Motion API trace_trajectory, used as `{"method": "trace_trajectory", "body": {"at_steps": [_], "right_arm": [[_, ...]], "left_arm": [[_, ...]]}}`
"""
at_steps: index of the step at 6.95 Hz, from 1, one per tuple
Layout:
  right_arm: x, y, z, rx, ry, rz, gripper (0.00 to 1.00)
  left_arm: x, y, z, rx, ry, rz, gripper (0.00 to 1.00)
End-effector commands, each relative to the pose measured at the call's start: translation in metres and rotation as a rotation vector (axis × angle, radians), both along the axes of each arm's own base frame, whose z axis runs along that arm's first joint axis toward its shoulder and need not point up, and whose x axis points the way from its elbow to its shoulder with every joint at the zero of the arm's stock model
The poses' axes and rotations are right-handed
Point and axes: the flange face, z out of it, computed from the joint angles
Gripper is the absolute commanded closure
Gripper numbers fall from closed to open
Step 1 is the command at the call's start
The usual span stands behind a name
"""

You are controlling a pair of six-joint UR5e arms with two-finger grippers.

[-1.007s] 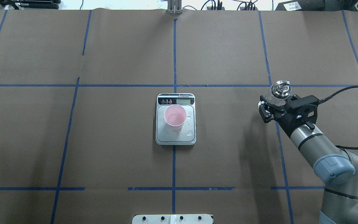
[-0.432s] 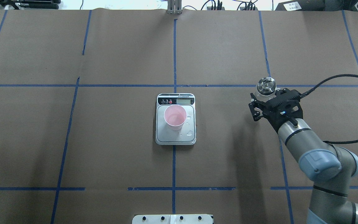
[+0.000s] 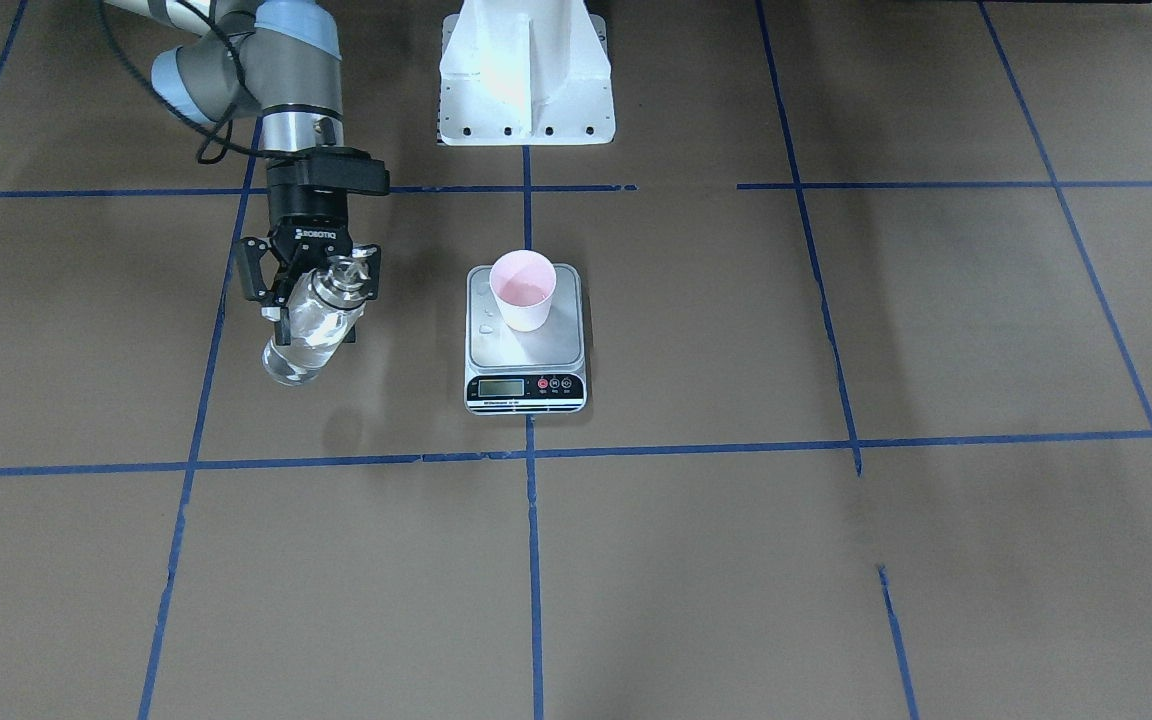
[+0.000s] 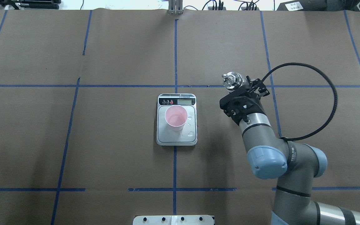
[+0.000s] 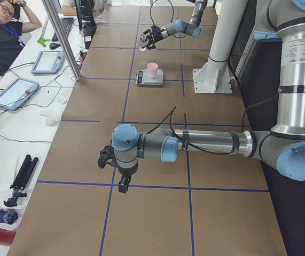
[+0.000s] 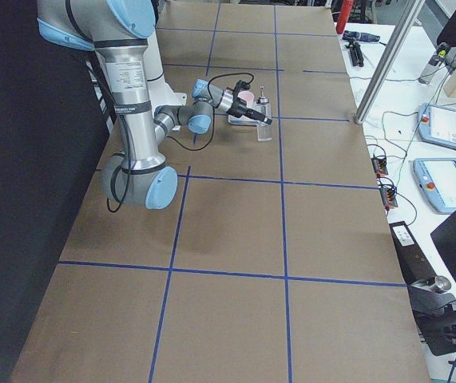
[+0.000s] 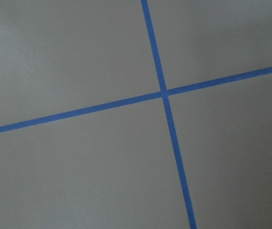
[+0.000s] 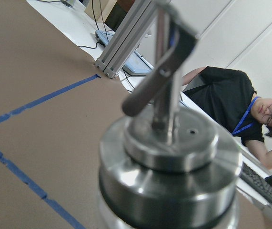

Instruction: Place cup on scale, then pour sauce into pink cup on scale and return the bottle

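The pale pink cup [image 4: 176,117] stands upright on the steel platform of the scale [image 4: 173,138], toward its display end; it also shows in the front-facing view [image 3: 523,290]. My right gripper [image 3: 314,285] is shut on the clear glass bottle [image 3: 308,330] and holds it tilted above the table, to the right of the scale in the overhead view. The bottle's metal collar and spout [image 4: 231,79] show there and fill the right wrist view [image 8: 169,162]. My left gripper [image 5: 123,183] hangs over bare table far from the scale; it is open.
Clear drops [image 4: 192,133] lie on the scale's platform beside the cup. The white robot base [image 3: 526,70] stands behind the scale. A black cable [image 4: 323,75] loops off the right wrist. An operator [image 5: 2,37] sits past the table's far edge.
My right arm has swung left toward the scale with the bottle in it, and the wrist has turned. The cup and the scale have not moved.
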Motion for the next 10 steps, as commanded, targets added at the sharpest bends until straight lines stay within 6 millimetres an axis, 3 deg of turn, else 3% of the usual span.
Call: {"method": "trace_trajectory", "body": {"at_steps": [1, 2, 5, 10], "right_arm": [[-0.037, 0.023, -0.042, 0.111, 0.352, 0.025, 1.0], [-0.049, 0.028, -0.045, 0.137, 0.518, 0.028, 1.0], [-0.071, 0.023, -0.022, 0.165, 0.662, 0.051, 1.0], [-0.079, 0.018, -0.005, 0.235, 0.933, 0.094, 1.0]], "left_arm": [[0.0, 0.0, 0.001, -0.002, 0.0, 0.0, 0.0], [0.0, 0.0, 0.001, -0.002, 0.0, 0.0, 0.0], [0.0, 0.0, 0.002, -0.004, 0.0, -0.001, 0.0], [0.0, 0.0, 0.002, -0.005, 0.002, 0.0, 0.0]]}}
